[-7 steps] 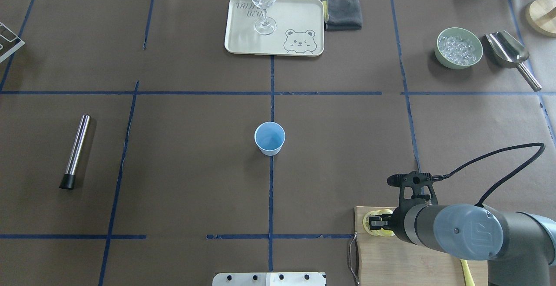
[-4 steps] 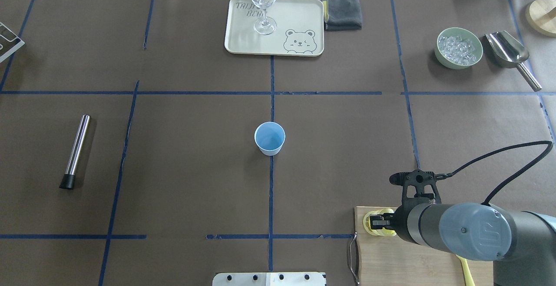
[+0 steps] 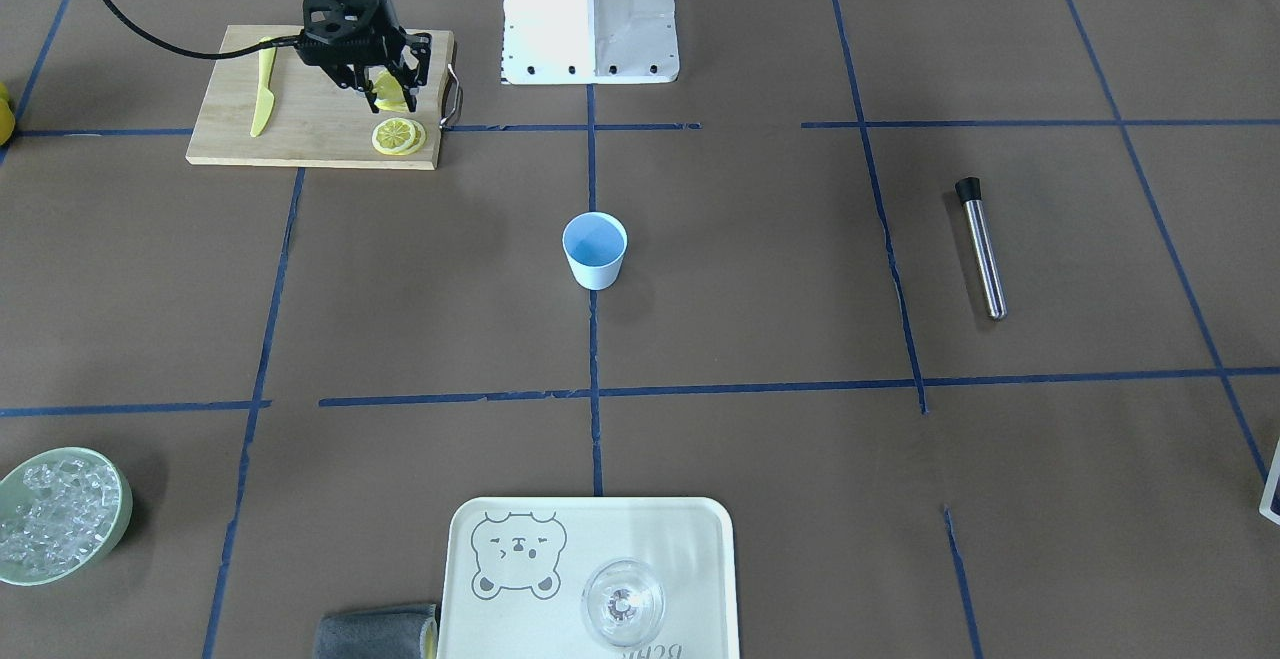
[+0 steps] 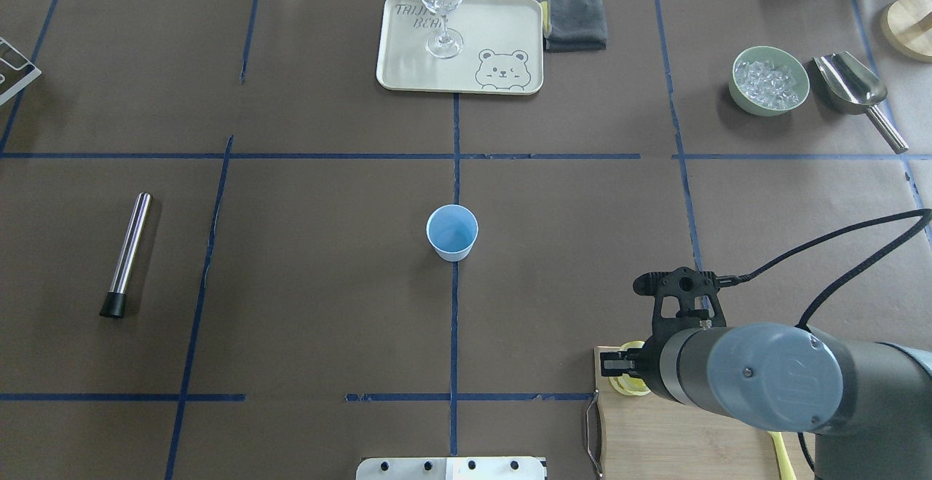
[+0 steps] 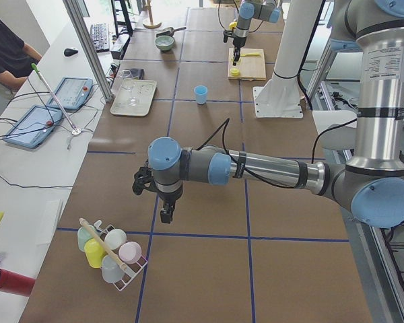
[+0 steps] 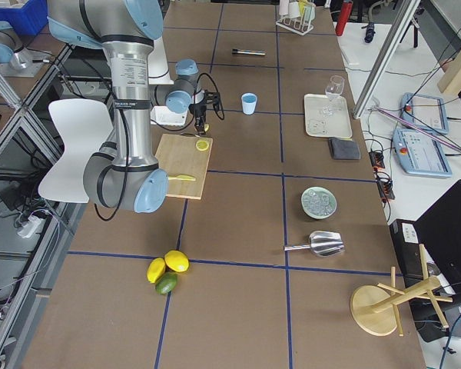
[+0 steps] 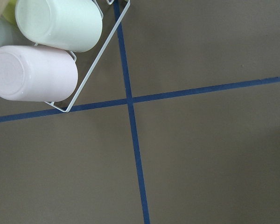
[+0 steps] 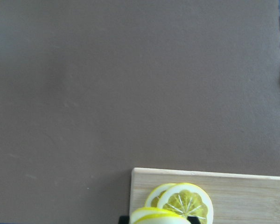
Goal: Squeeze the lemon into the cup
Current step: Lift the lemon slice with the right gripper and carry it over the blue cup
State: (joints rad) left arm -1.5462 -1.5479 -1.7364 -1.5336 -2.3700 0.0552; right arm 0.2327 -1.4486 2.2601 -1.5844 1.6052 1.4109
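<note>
Yellow rind shows between the fingers of the right gripper [image 3: 383, 82], which is clamped on the lemon [image 3: 390, 91], a thin slice held on edge and tilted, just above the corner of the wooden cutting board [image 3: 300, 144]. A small stack of other slices [image 3: 398, 136] lies flat on that corner, directly below the gripper and apart from the held one; the right wrist view looks down on their pale segmented faces, with the held slice's rim at its bottom edge. A yellow plastic knife [image 3: 262, 89] lies along the board's far side from the slices, and a wire handle [image 3: 451, 99] sticks out of the board's end nearest the table's middle. The cup [image 3: 595, 251] stands upright on a blue tape line at the centre of the table, its blue inside showing, well apart from the board and the gripper. The left gripper [image 5: 165, 214] hangs fingers down over bare brown table near a wire rack of pastel mugs [image 5: 111, 252]; whether it is open or closed cannot be told. Elsewhere, a steel rod with a black cap [image 3: 980, 247] lies on the robot's left side, a wine glass [image 3: 622, 602] stands on a cream tray [image 3: 690, 539] with a bear drawn on it, a grey cloth [image 3: 375, 634] sits just beside the tray, and a green bowl [image 3: 127, 514] holds ice
</note>
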